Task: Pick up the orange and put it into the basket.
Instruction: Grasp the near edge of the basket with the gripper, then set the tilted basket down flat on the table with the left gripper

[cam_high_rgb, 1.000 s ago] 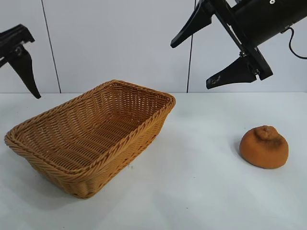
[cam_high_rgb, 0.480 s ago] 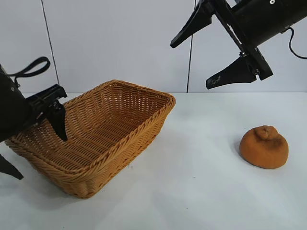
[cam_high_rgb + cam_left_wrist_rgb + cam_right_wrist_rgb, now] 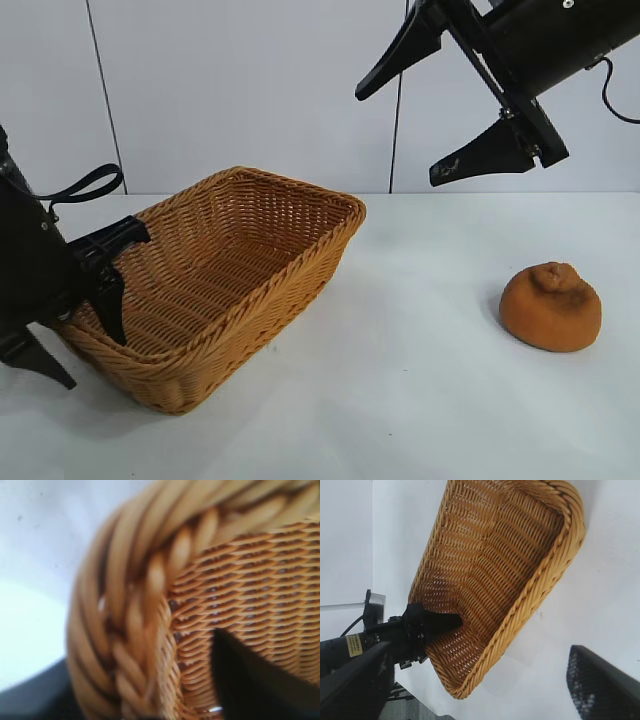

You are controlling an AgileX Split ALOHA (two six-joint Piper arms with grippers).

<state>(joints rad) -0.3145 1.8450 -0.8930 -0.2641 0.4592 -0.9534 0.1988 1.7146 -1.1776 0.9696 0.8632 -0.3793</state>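
The orange (image 3: 551,307), a dull brownish lump with a knobby top, lies on the white table at the right, apart from everything. The tan wicker basket (image 3: 285,283) stands left of centre. My left gripper (image 3: 93,362) straddles the basket's left end wall, one finger inside and one outside, not yet shut on the braided rim (image 3: 140,580). The left gripper (image 3: 145,680) has the weave filling its wrist view. My right gripper (image 3: 398,138) hangs open high above the table, between basket and orange, holding nothing. The right wrist view looks down on the basket (image 3: 520,615); the orange is out of that view.
A white table top (image 3: 420,400) lies under everything, with a pale wall behind. Bare table separates the basket from the orange. The left arm (image 3: 380,635) shows dark at the basket's far end in the right wrist view.
The left arm came down from high at the left to the basket's left end, but its fingers have not yet closed onto the wall. The basket's left end has not shifted. The right arm and orange have not moved.
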